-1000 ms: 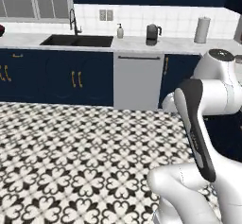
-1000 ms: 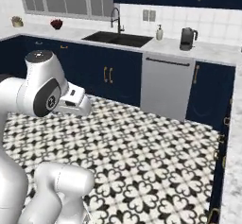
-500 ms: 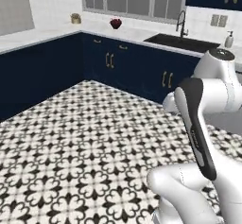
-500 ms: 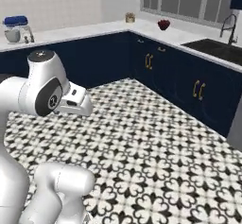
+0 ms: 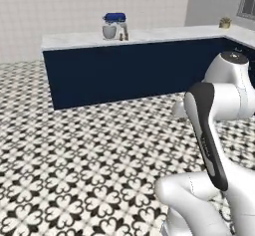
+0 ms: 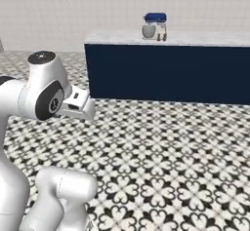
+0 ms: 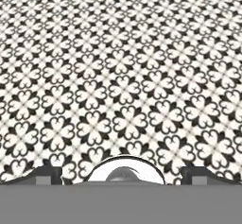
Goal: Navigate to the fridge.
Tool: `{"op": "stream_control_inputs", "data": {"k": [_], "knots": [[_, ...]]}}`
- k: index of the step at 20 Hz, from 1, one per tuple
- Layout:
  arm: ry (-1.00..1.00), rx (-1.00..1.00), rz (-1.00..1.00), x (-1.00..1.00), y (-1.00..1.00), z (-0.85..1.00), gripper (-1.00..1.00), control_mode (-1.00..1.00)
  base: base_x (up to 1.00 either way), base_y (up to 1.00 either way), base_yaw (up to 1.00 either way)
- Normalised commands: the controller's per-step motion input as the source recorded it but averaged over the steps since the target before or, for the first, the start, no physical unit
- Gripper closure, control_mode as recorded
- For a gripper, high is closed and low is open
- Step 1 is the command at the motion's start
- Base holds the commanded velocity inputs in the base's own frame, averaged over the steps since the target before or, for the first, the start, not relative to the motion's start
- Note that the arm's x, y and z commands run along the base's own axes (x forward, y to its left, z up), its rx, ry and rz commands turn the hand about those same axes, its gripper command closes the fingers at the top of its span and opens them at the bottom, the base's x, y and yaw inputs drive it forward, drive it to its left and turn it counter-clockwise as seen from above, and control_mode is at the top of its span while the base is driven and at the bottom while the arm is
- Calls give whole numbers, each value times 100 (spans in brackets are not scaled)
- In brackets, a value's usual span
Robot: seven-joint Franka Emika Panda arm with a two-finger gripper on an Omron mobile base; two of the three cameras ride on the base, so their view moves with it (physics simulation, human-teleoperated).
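Currently the arm (image 5: 214,130) is folded close over the base with its pincer (image 7: 121,173) pointed down at the patterned floor (image 7: 127,76), a compact carrying posture suited to driving; its tips (image 7: 47,175) sit wide apart at the lower edge of the hand view, so the pincer is open and holds nothing. Farther out, at 12 o'clock in both base views, a navy cabinet run (image 5: 129,73) carries a pale worktop (image 5: 74,40) with a blue-lidded appliance (image 5: 114,26) standing upright on it, backed by a tiled wall (image 6: 73,10). No fridge appears among these, so by judgement the base is mid-navigation and must turn further to bring it ahead.
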Motion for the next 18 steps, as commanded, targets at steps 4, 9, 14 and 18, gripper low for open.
{"op": "stream_control_inputs", "data": {"k": [4,9,14,18], "knots": [[0,0,0,0,0,0,-100,100,11,0,100],[0,0,0,0,0,0,-100,100,65,0,94],[0,0,0,0,0,0,-100,100,100,-1,79],[0,0,0,0,0,0,-100,100,100,-1,79]]}}
